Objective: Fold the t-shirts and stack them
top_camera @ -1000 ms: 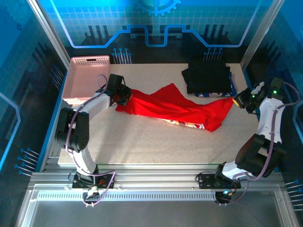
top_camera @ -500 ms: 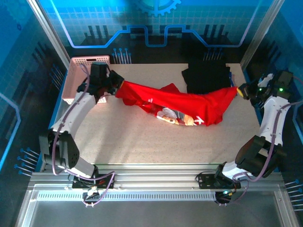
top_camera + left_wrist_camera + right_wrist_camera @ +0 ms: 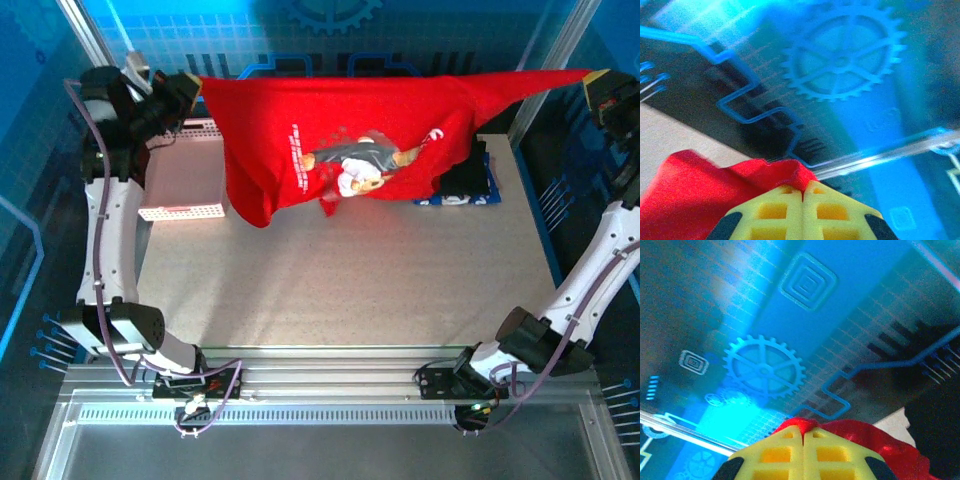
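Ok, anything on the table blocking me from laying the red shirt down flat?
Nothing visible on the open table in front. The red t-shirt hangs stretched between the left gripper and right gripper. The pink basket sits far left, and the dark folded shirts far right, partly hidden by it.

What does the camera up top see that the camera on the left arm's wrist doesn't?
Top camera: the whole red t-shirt hanging stretched in the air, its teddy-bear print, the pink basket, the dark folded shirts at the far right, and the right gripper clamped on a shirt corner. Left wrist camera: a close look at the left gripper and its yellow fingers, pressed together on a red cloth edge. Both: the red t-shirt, the left gripper, some table and the blue gear wall.
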`<state>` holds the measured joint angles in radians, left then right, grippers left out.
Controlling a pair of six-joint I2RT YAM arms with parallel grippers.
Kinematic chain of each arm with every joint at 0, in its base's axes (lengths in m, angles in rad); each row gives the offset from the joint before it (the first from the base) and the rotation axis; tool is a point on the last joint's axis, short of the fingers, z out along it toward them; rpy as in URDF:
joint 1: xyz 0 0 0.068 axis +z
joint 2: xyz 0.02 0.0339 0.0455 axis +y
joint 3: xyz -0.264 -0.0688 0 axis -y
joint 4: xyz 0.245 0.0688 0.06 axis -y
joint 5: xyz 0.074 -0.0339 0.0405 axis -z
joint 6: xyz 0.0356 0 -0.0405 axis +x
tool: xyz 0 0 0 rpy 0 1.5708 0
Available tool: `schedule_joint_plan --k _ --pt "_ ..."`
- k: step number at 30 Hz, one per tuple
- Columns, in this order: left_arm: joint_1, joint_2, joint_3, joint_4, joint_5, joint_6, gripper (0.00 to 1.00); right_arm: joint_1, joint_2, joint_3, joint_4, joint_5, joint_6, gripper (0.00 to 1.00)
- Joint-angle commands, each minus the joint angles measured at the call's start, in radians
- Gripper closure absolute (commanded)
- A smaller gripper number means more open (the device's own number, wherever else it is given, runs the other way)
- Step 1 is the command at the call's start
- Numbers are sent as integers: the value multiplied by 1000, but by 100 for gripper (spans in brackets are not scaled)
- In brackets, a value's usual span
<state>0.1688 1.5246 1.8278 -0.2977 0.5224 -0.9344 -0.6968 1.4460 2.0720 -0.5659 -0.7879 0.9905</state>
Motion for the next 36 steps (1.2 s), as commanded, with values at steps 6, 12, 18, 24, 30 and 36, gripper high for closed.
schedule_joint_plan --k 6,12,18,24,30,36 --pt "115 32 -150 232 195 -75 100 -52 -53 -39 85 33 39 100" --pt "114 46 -44 7 151 114 100 -47 -67 -79 211 9 111 100" --pt "94 39 98 155 73 50 100 17 -16 49 203 -17 101 100" --pt "92 22 311 77 -61 122 100 23 -18 142 160 -32 89 100" --pt "93 3 398 37 -98 169 100 22 -12 312 37 -27 44 100" --pt "97 29 466 26 -111 169 100 25 76 517 -3 -59 114 100"
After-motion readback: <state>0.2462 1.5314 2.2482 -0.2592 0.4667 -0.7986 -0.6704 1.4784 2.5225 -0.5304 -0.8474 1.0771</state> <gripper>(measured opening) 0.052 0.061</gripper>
